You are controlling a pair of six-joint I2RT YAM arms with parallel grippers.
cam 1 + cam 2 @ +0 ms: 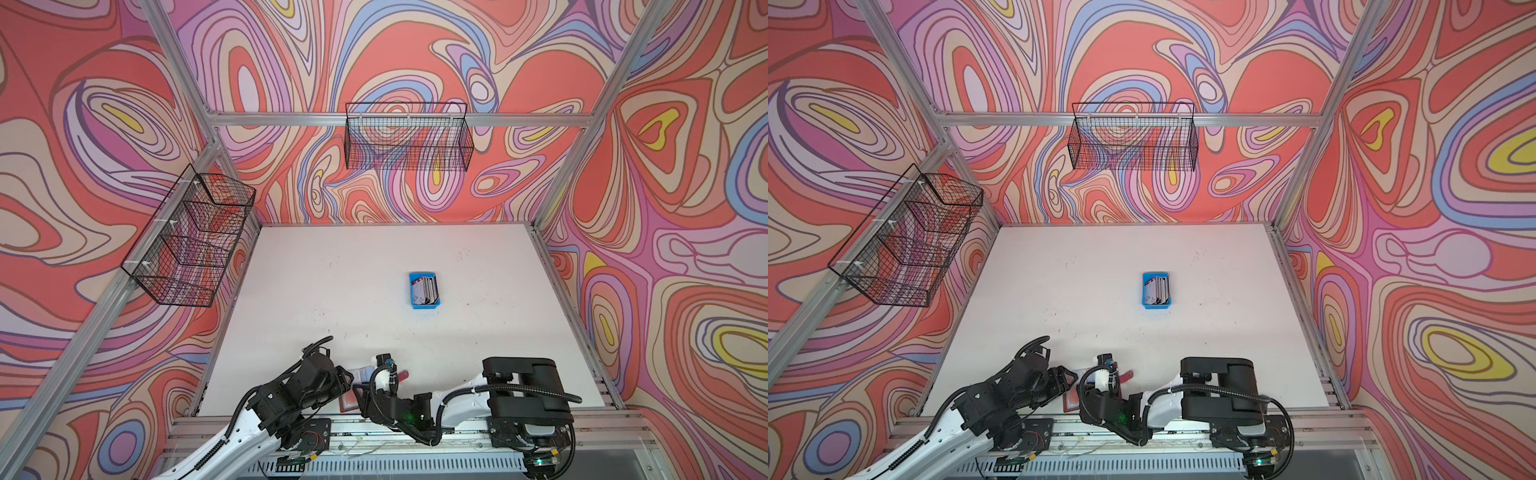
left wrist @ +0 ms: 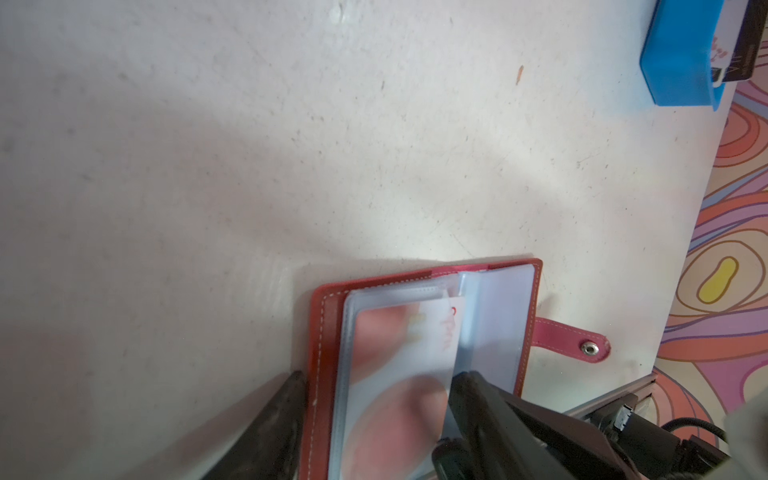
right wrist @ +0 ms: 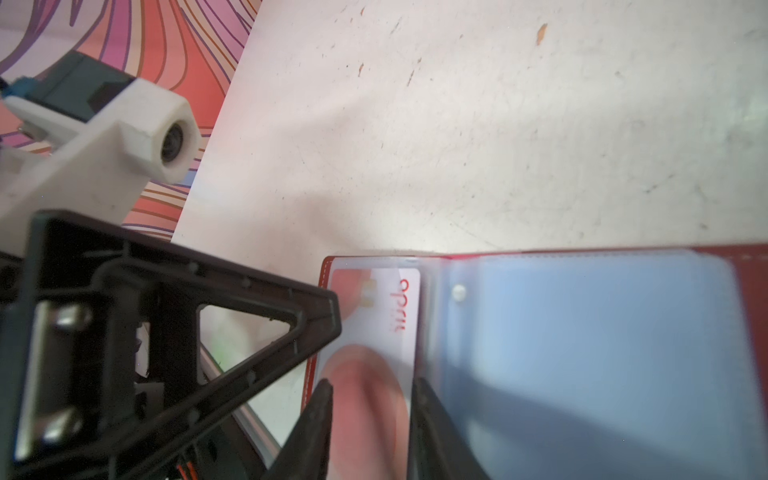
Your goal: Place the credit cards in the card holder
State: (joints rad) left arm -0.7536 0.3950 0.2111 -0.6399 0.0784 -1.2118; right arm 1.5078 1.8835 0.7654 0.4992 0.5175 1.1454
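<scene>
The red card holder [image 2: 324, 332] lies open near the table's front edge, in both top views [image 1: 348, 401] [image 1: 1070, 401]. A white credit card [image 2: 399, 340] with red circles sits under a clear sleeve on its left half [image 3: 374, 316]. My left gripper [image 2: 378, 376] stands open across that half, one fingertip [image 3: 291, 324] against the cover's outer edge and the other on the pages by the spine. My right gripper [image 3: 372, 386] is part shut over the card, a finger near each long edge. More credit cards [image 1: 424, 289] stand in a blue tray [image 1: 424, 307] at mid-table.
The holder's snap strap [image 2: 573, 340] points away from my left gripper. Right-hand sleeve pages [image 3: 582, 332] stand raised. The aluminium rail [image 1: 374, 424] runs just in front of the holder. Wire baskets hang on the back wall [image 1: 409, 137] and left wall [image 1: 191, 241].
</scene>
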